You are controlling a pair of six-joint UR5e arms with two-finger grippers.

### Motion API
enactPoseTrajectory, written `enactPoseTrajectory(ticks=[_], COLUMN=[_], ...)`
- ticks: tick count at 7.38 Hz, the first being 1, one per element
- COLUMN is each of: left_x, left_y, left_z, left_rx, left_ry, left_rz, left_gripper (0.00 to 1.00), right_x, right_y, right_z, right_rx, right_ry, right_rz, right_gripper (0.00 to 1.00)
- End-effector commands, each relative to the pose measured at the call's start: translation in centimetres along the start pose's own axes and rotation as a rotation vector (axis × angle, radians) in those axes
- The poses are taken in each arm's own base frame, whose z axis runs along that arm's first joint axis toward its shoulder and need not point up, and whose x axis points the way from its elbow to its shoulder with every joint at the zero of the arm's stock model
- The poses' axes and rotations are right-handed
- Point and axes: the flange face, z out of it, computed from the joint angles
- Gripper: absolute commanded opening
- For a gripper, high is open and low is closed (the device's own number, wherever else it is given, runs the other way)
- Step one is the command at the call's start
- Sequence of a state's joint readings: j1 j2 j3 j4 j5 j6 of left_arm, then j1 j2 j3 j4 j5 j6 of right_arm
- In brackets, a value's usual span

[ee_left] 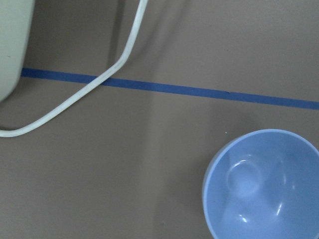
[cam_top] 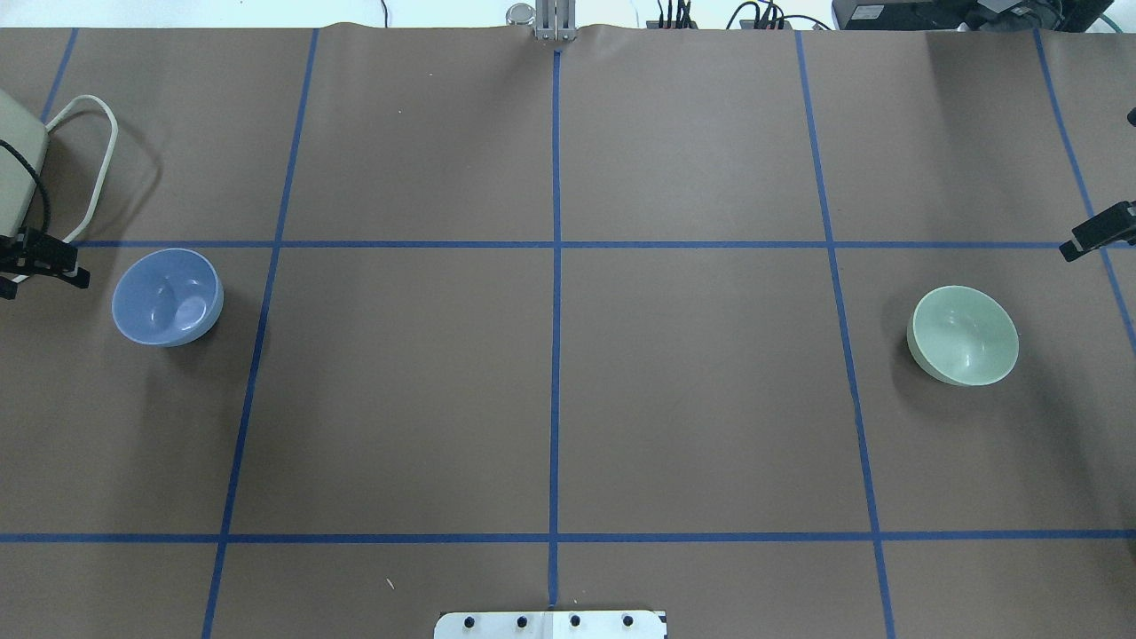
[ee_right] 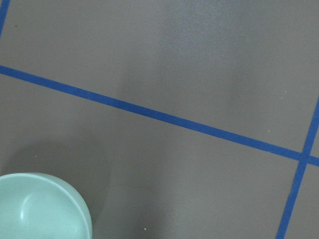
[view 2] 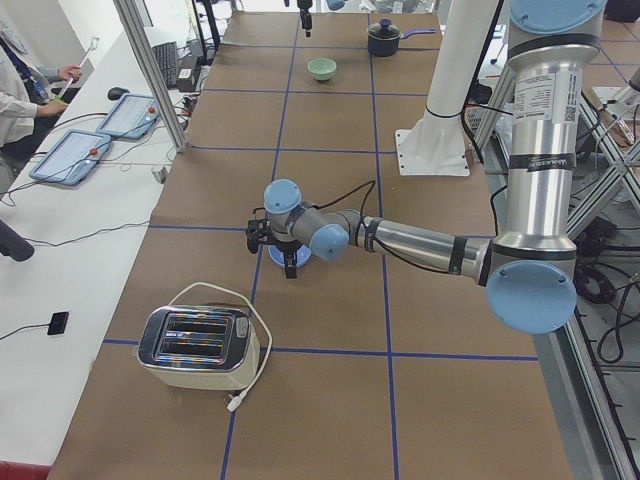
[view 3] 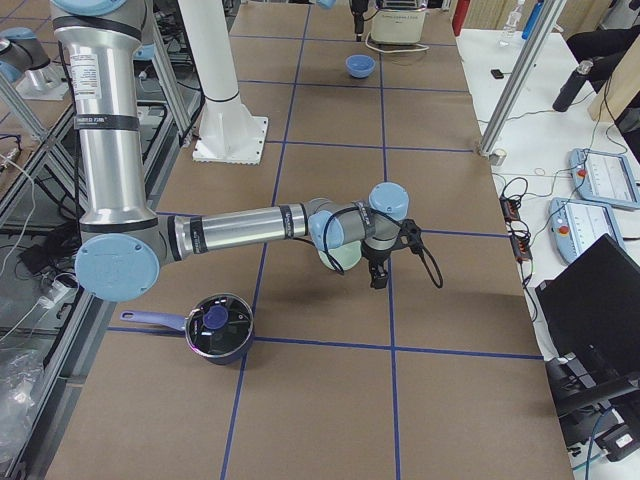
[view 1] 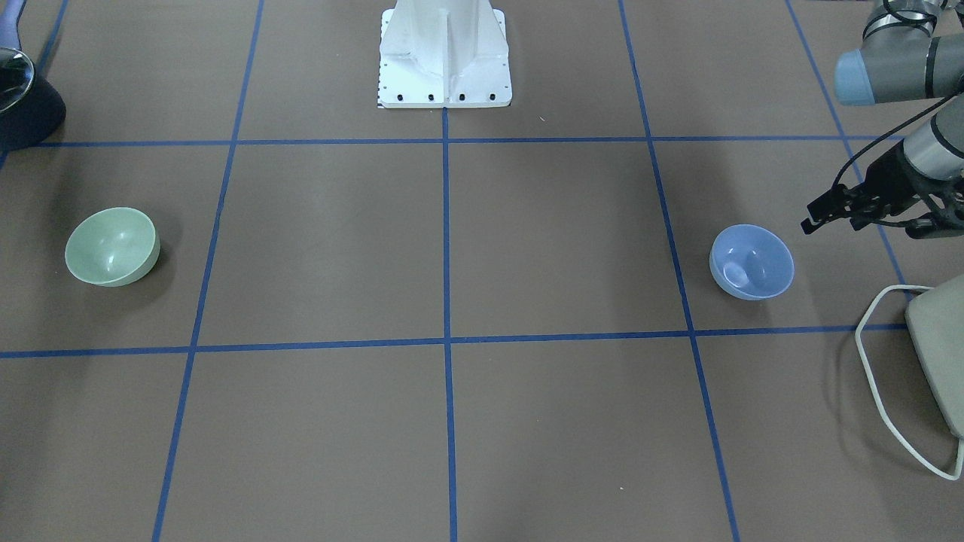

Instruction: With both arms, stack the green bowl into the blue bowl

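The green bowl (view 1: 111, 247) stands upright at the robot's right end of the table and also shows in the overhead view (cam_top: 964, 335). The blue bowl (view 1: 751, 261) stands upright at the left end, also in the overhead view (cam_top: 167, 295). My left gripper (view 1: 812, 214) hovers just outside the blue bowl, apart from it, its fingers spread and empty. Its wrist view shows the blue bowl (ee_left: 264, 184) at lower right. Only the tip of my right gripper (cam_top: 1078, 244) shows, beyond the green bowl; it is open and empty. Its wrist view shows the green bowl's rim (ee_right: 40, 209) at lower left.
A cream toaster (view 1: 941, 354) with a white cord (ee_left: 99, 82) sits beside the blue bowl near the left arm. A dark pot (view 1: 22, 98) sits behind the green bowl. The white pedestal (view 1: 444, 53) stands at the robot's side. Blue tape lines grid the brown table.
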State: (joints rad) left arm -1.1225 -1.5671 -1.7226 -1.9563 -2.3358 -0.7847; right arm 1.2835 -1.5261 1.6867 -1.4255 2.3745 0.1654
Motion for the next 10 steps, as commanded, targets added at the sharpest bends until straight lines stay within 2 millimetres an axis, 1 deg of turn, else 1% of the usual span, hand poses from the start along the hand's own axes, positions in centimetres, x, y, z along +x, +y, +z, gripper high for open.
enactPoseTrajectory(ticks=[1,2,3,4,5,6,7,8,10], left_x=[1.1,1.2,0.5,1.0,1.9,2.1,2.2,2.4,3.0], left_y=[-1.8,-2.4,-2.6,-2.2,-2.0,-2.0,-1.8,-1.7,-1.1], left_z=[2.2,2.8,3.9,5.2,5.8,5.9,6.1,6.5,7.2], left_rx=[-0.012,-0.002,0.006,0.004,-0.003,-0.005,-0.006,-0.013,-0.028], left_ry=[-0.016,-0.005,0.009,0.028,0.033,0.034,0.035,0.033,0.033], left_rz=[0.005,0.017,0.002,-0.001,-0.013,-0.017,-0.014,-0.01,-0.003], left_gripper=[1.0,1.0,1.0,0.99,0.99,0.97,0.92,0.85,0.64], right_x=[-1.5,-2.1,-2.7,-4.1,-4.7,-5.1,-5.5,-5.7,-5.9], right_y=[0.5,0.5,1.1,1.7,2.6,3.1,3.3,3.3,3.5], right_z=[-0.2,0.3,1.2,2.3,3.5,3.9,4.6,4.6,4.9], right_rx=[-0.001,-0.002,0.004,0.027,0.045,0.046,0.032,0.03,0.023], right_ry=[-0.028,-0.031,-0.041,-0.064,-0.081,-0.089,-0.089,-0.092,-0.093], right_rz=[0.035,0.036,0.046,0.059,0.057,0.061,0.063,0.06,0.057], right_gripper=[1.0,1.0,1.0,1.0,1.0,1.0,1.0,1.0,1.0])
